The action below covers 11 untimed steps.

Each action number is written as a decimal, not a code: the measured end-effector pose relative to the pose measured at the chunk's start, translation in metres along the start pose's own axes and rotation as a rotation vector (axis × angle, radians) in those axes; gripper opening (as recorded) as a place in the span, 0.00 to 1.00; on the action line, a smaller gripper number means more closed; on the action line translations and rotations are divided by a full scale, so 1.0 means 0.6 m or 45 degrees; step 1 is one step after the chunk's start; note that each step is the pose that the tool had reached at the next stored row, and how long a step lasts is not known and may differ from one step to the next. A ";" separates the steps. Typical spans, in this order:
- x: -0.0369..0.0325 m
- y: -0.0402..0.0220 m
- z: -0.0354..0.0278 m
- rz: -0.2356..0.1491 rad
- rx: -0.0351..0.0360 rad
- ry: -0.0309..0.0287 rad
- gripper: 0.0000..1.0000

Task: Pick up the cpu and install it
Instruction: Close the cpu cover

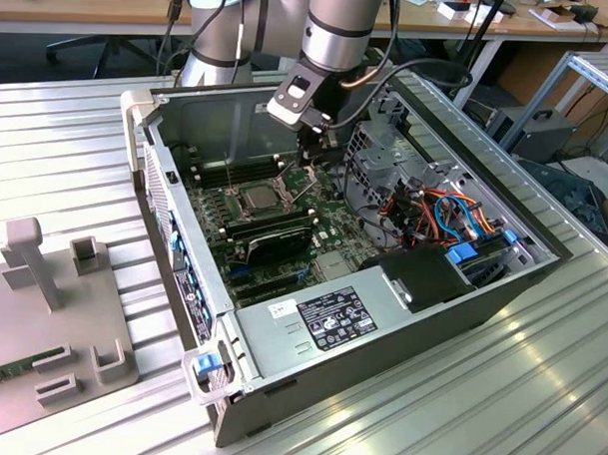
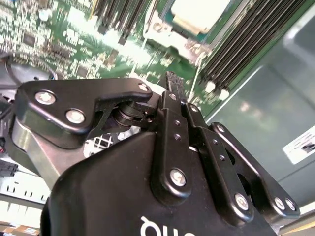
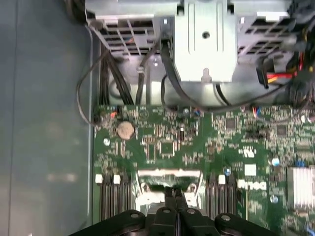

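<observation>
"Exterior view. I log a ribbed metal table (image 1: 68, 129) with an open computer case (image 1: 379, 360) lying on its side on it. The arm (image 1: 341, 29) reaches down into the case from the far side. A grey fixture plate (image 1: 39, 378) sits on the table at the exterior view's left, well apart from the case."

"What is inside the case?"

"A green motherboard (image 1: 324, 216) covers the floor. A drive cage (image 1: 387, 151) and a bundle of coloured cables (image 1: 454, 218) stand toward the exterior view's right. In the first wrist view I see the same board (image 3: 167, 132) with the cage (image 3: 206, 44) beyond it and a coin cell (image 3: 126, 129) near the board's edge."

"Where is the cpu?"

"The cpu (image 1: 257, 197) lies silver face up in the socket (image 1: 247, 208), between the banks of memory slots (image 1: 274, 228). In the second wrist view I catch its pale face (image 2: 199, 12) past the fingertips. The socket's frame is raised, not clamped down."

"And the tool?"

"The gripper (image 1: 308, 158) hangs over the board just beside the socket, toward the exterior view's right, apart from the chip. In both wrist views (image 3: 174, 191) (image 2: 172, 79) I see its fingers pressed together with nothing between them."
</observation>
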<state>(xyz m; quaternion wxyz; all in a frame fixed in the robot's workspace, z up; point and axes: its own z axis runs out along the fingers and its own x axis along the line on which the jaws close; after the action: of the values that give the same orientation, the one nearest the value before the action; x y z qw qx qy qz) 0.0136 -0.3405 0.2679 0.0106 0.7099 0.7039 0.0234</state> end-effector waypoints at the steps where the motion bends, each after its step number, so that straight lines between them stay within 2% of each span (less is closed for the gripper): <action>1: 0.000 0.005 0.000 0.000 -0.0002 0.0002 0.11; 5: 0.000 0.034 0.002 0.000 -0.0001 0.0002 0.11; 7: 0.000 0.044 0.002 0.000 -0.0001 0.0001 0.11; 11: 0.000 0.046 0.002 0.000 -0.0001 0.0001 0.11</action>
<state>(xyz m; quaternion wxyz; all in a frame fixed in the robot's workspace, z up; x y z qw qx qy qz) 0.0415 -0.3405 0.2679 0.0106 0.7098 0.7039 0.0235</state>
